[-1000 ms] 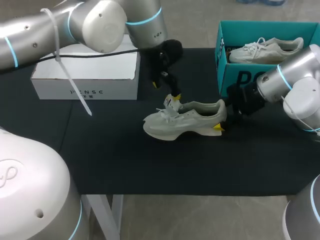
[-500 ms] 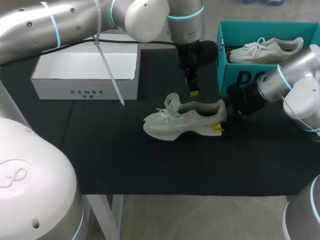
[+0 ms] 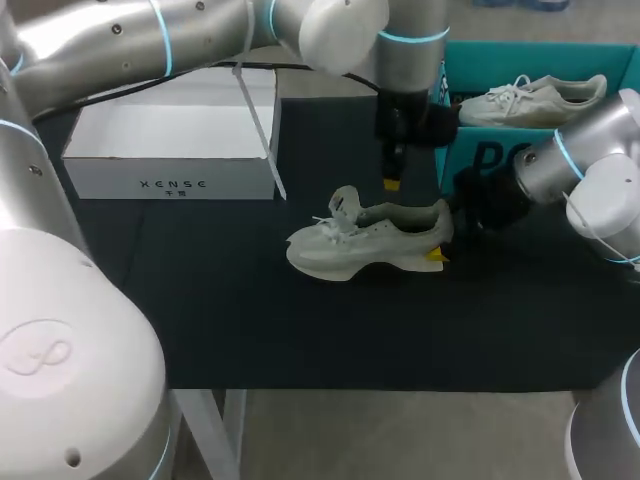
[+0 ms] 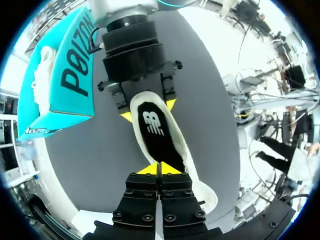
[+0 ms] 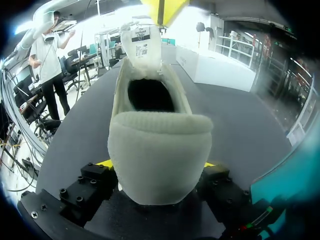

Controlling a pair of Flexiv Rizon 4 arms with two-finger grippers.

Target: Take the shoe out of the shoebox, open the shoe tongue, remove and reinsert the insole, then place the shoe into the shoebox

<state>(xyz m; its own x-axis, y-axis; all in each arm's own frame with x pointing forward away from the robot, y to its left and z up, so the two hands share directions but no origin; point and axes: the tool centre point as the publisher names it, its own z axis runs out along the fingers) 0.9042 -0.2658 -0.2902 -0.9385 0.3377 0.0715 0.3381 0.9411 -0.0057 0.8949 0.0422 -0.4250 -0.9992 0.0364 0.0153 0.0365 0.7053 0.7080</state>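
A pale grey-white shoe (image 3: 365,240) stands on its sole on the black table, toe to the left, with its tongue (image 3: 344,203) raised. My right gripper (image 3: 440,238) is shut on the shoe's heel (image 5: 160,150), one yellow fingertip on each side. My left gripper (image 3: 391,183) hangs shut and holds nothing, just above and behind the shoe's opening. From the left wrist view, its closed tips (image 4: 160,169) sit over the black insole (image 4: 154,131) inside the shoe. The teal shoebox (image 3: 470,150) stands at the right rear.
A second pale shoe (image 3: 530,100) lies inside the teal shoebox. An open white box (image 3: 170,150) stands at the left rear. The black mat (image 3: 300,330) stretches in front of the shoe to the table's front edge.
My left gripper has left the tongue, moved right, and shut. The tongue stays raised. The right gripper and the shoe have not moved.
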